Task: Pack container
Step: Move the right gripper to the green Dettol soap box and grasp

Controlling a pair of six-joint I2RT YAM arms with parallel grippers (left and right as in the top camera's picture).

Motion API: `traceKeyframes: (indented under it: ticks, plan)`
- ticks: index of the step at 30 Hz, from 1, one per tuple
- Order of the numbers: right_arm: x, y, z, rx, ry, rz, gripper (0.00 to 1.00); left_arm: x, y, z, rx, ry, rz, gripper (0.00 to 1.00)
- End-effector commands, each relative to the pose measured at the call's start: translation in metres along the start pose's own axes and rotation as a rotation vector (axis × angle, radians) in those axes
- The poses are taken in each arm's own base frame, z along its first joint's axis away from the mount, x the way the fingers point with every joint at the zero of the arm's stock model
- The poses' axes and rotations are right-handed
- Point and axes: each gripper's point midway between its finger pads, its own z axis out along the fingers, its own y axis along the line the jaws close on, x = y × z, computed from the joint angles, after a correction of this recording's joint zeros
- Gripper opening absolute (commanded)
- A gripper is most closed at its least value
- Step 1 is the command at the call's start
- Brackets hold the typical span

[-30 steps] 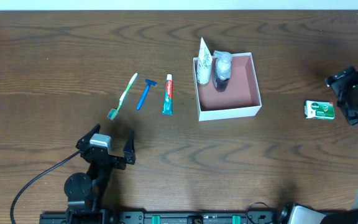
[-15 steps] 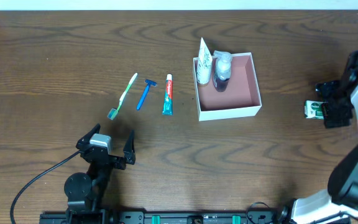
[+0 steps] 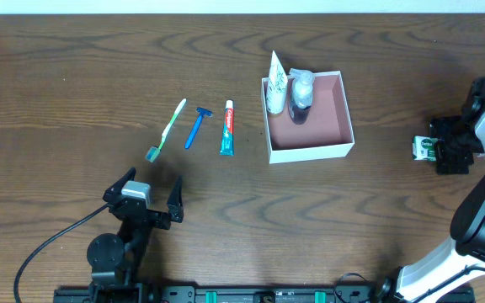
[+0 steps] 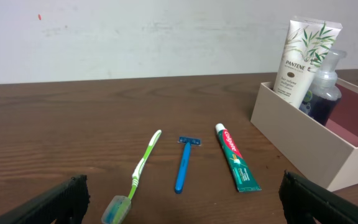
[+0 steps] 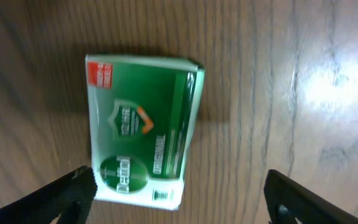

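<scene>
1. A dark wooden table (image 3: 74, 67) is being viewed from above, with a pale wall showing behind it in the left wrist view; everything is lying on this one surface.
2. The container (image 3: 310, 154) is sitting right of the table's middle, its top open; a white tube (image 3: 276, 80) and a clear pump bottle (image 3: 301, 97) are standing upright in its far-left corner, and the remaining pink floor is lying bare.
3. A toothbrush (image 3: 167, 129), a razor (image 3: 196, 126) and a toothpaste tube (image 3: 227, 128) are lying in a row to the left of the container, apart from it; none is being touched.
4. The right gripper (image 3: 449, 145) is hovering over the soap packet (image 3: 424, 148) at the table's right side, well apart from the container; its jaws are standing spread on either side of the packet, with nothing grasped.
5. The left gripper (image 3: 151, 191) is resting near the front edge; its jaws are released wide and empty.
6. Trouble is being judged likeliest at the pick; the packet is lying flat and low, so the fingertips could be driven into the wood, or closed above the carton.
7. The packet is sitting nearer one finger than the other and slightly askew; it may be nudged or twisted as the jaws close, and the thin carton could be crushed.
8. At the drop, the tube and bottle could be toppled if the packet is lowered too near their corner.
</scene>
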Motion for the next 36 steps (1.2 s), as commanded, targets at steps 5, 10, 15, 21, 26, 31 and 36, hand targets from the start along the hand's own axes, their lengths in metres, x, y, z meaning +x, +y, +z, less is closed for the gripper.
traceKeyframes:
  ticks: [5, 10, 15, 21, 26, 31, 36]
  plan:
    - [-0.008, 0.003, 0.014, 0.002, -0.012, 0.019, 0.88, 0.015, 0.000, 0.002, 0.006, 0.033, -0.007, 0.98]
    - [-0.010, 0.009, 0.016, -0.020, -0.022, 0.020, 0.88, 0.015, 0.000, 0.002, 0.006, 0.033, -0.007, 0.98]
    - [-0.010, 0.010, 0.018, -0.020, -0.023, 0.020, 0.88, 0.015, 0.000, 0.002, 0.006, 0.033, -0.007, 0.98]
    - [-0.007, 0.005, 0.032, 0.014, -0.002, 0.019, 0.88, 0.015, 0.000, 0.002, 0.006, 0.033, -0.007, 0.98]
    - [-0.007, 0.005, 0.034, 0.019, -0.001, 0.022, 0.87, 0.015, 0.000, 0.002, 0.006, 0.033, -0.007, 0.98]
    - [-0.007, 0.005, 0.034, 0.020, -0.001, 0.022, 0.77, 0.015, 0.000, 0.002, 0.006, 0.033, -0.007, 0.98]
    - [-0.007, 0.004, 0.034, 0.020, -0.001, 0.021, 0.64, 0.015, 0.000, 0.002, 0.006, 0.033, -0.007, 0.98]
